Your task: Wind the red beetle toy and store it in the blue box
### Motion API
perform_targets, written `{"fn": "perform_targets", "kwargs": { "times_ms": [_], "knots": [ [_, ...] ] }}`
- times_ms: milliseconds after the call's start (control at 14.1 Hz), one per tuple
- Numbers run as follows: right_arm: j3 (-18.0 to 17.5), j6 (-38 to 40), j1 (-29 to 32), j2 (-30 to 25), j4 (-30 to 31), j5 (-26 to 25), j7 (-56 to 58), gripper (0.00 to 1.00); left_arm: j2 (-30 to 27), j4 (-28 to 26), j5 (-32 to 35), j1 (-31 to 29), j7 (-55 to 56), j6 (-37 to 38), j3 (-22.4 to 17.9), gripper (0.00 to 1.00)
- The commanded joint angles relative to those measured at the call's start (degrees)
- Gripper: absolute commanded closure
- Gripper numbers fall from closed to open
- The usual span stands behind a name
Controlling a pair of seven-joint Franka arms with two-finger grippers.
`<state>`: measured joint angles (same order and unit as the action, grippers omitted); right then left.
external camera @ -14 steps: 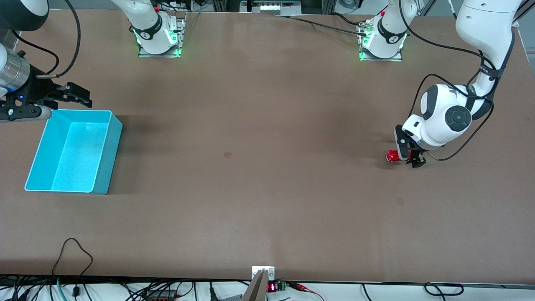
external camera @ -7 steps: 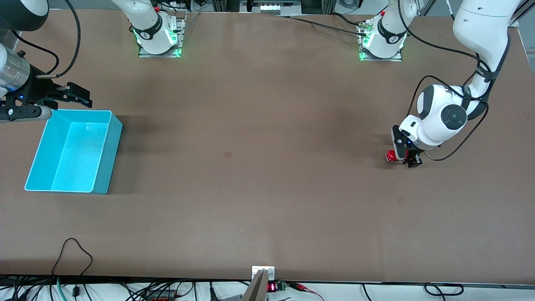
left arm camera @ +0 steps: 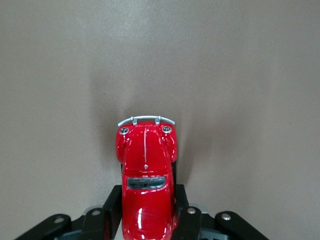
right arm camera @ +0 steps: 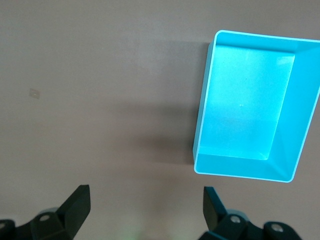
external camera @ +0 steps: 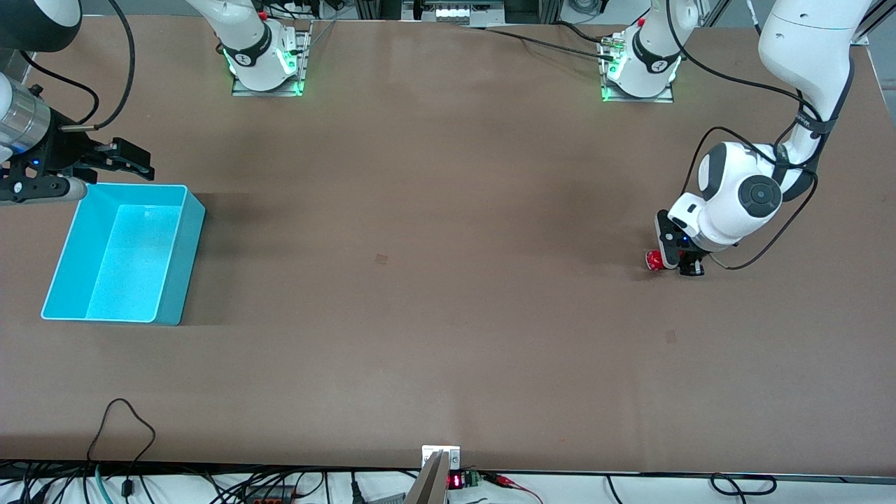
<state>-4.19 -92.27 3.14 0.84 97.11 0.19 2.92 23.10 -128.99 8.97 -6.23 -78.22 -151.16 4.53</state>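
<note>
High front view facing robots, wrist views downward, close

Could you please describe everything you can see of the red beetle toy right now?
The red beetle toy is a tiny glossy red car with a rounded body, a silver bumper, two small round lamps and a dark window. It sits upright on the brown table toward the left arm's end. The left gripper is closing around it, one black finger beside each flank. Its wheels are hidden.
</note>
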Motion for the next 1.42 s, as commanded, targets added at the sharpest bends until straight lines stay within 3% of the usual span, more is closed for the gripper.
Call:
{"fn": "perform_targets", "kwargs": {
  "times_ms": [0,995,1351],
  "knots": [
    [-0.3,0.2,0.6,-0.7,0.6,1.1,-0.3,0.00,0.2,-0.2,1.0,-1.0,-1.3,-0.5,0.7,0.60],
    [-0.3,0.2,0.6,-0.7,0.6,1.2,-0.3,0.00,4.1,1.2,0.2,-1.2,-4.2,-0.5,0.6,0.66],
    [-0.3,0.2,0.7,-0.7,0.6,1.1,-0.3,0.00,6.3,3.4,1.0,-8.2,-8.8,-0.5,0.7,0.67]
  ]
}}
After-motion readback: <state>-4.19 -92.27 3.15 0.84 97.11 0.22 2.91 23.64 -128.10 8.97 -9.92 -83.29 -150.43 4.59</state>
